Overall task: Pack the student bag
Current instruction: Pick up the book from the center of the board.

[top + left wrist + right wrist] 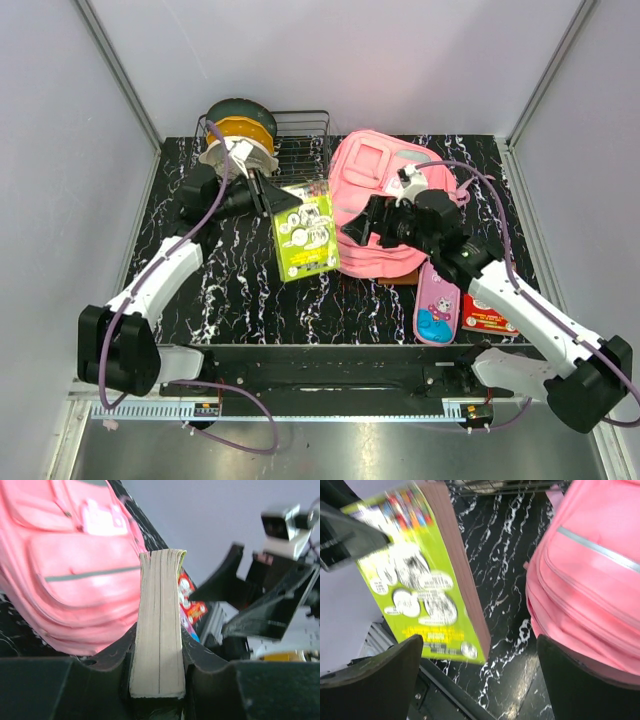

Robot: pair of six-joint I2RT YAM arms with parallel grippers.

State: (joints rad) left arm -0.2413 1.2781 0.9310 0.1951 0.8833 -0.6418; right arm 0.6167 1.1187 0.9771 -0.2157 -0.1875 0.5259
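A: Why is the book (305,235) held up just left of the bag (385,200)?
B: The left gripper (157,680) has its jaws closed on the book's covers, page edges showing — likely so it can slide into the bag, which lies flat on the table (240,290), front pockets up.
A: And the right gripper (480,680)?
B: At the bag's left edge, jaws spread wide, holding nothing — probably placed to open or steady the bag.
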